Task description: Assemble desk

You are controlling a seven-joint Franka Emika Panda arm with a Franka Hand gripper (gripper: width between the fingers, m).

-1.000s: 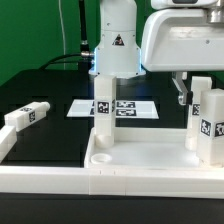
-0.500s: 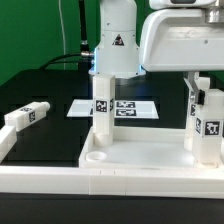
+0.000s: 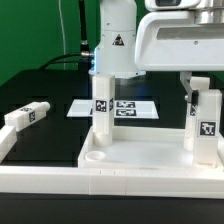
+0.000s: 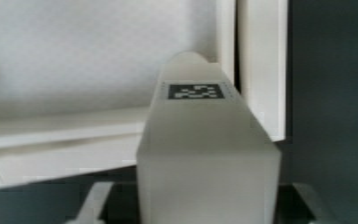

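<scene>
The white desk panel (image 3: 140, 160) lies flat with its raised rim up. One tagged leg (image 3: 102, 105) stands upright in the corner socket at the exterior view's left. At the right corner stands a second upright leg (image 3: 207, 125), and my gripper (image 3: 203, 92) comes down from above and is shut on its top. In the wrist view this leg (image 4: 197, 150) fills the middle, its tag toward the camera, with a finger (image 4: 105, 198) on either side. Another leg (image 3: 189, 122) shows partly behind it. A loose leg (image 3: 25, 116) lies at the far left.
The marker board (image 3: 125, 108) lies flat behind the panel. The arm's white base (image 3: 115, 45) stands beyond it. Long white rails (image 3: 50, 183) frame the black surface along the front and at the left.
The jaws have closed on the right-hand leg. That leg has shifted a little toward the exterior view's left and now shows a single tag.
</scene>
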